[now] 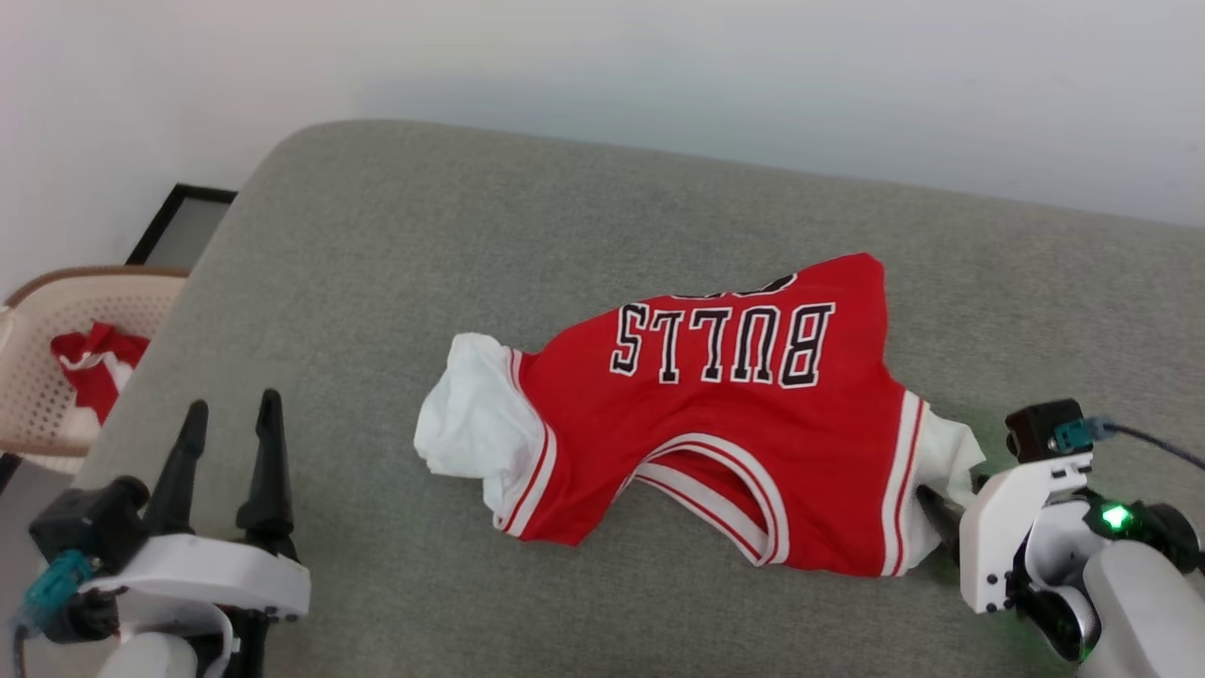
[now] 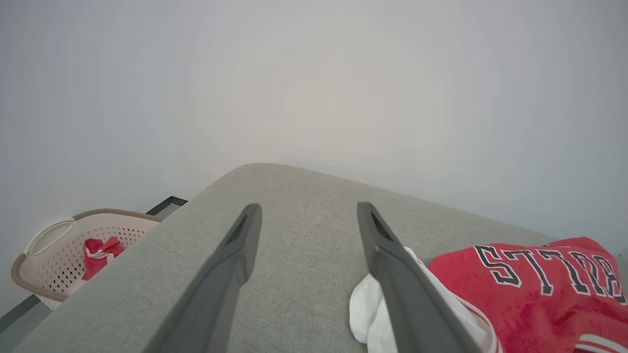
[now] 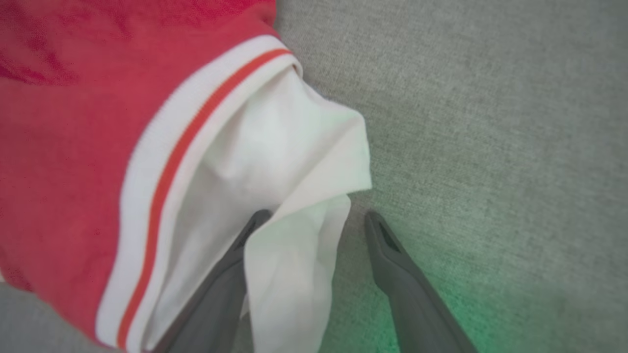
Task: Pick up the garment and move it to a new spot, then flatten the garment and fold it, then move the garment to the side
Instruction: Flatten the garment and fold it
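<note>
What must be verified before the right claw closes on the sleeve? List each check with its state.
1. Right claw open: ok.
2. White sleeve between its fingers: ok, fabric drapes over one finger.
3. Layers caught: cannot tell.
4. Left claw open, apart from the garment: ok.
5. Garment flat: not ok, crumpled.
6. Bare grey cushion for a new spot: ok.

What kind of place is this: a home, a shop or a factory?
Probably a home-like room for laundry folding: a grey fabric-covered surface, a red jersey lying on it, and a cream laundry basket holding red clothing beside it.
</note>
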Controlling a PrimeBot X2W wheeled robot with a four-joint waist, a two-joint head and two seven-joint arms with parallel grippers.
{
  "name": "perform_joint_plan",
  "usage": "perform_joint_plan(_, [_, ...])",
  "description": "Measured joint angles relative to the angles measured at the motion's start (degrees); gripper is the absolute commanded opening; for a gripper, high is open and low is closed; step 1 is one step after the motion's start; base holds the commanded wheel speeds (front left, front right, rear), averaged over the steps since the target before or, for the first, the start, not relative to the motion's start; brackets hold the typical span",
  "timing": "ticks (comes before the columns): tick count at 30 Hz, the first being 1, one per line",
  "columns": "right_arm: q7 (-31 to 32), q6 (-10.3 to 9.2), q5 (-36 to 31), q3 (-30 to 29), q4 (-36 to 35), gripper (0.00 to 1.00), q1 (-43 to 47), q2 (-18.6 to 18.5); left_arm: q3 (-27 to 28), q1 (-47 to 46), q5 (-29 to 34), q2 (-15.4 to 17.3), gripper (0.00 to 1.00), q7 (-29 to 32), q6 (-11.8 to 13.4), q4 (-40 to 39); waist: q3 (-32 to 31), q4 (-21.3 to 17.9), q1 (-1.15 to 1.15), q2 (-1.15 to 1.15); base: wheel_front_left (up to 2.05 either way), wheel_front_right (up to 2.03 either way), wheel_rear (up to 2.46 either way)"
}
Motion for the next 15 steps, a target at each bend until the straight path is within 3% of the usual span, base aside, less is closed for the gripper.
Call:
perform_joint_plan(1, [0.5,-0.01,0.0,0.5,0.7,0.32,-0.8,-0.1,0.6,0.2,0.6,-0.7,1.00,-0.1,-0.7,0.5,0.3,0.3,0.00,0.00,0.00,0.00,0.00])
perform_joint_plan(2, [0.5,-0.01,0.1,1.1,1.0,0.00,-1.4,-0.3,1.2,0.3,1.4,-1.3,1.00,-0.1,-1.3,0.9,0.5,0.6,0.00,0.00,0.00,0.00,0.00])
perform_joint_plan(11, [0.1,0.09,2.0,3.3,2.8,0.00,-4.0,-2.4,7.7,0.7,6.0,-6.2,1.00,-0.1,-5.9,3.7,1.0,1.0,0.00,0.00,0.00,0.00,0.00])
perform_joint_plan(15, [0.2,0.08,2.6,2.4,2.6,0.00,-4.2,-5.8,10.3,0.9,7.5,-7.5,1.00,-0.1,-7.4,4.2,0.7,0.4,0.00,0.00,0.00,0.00,0.00])
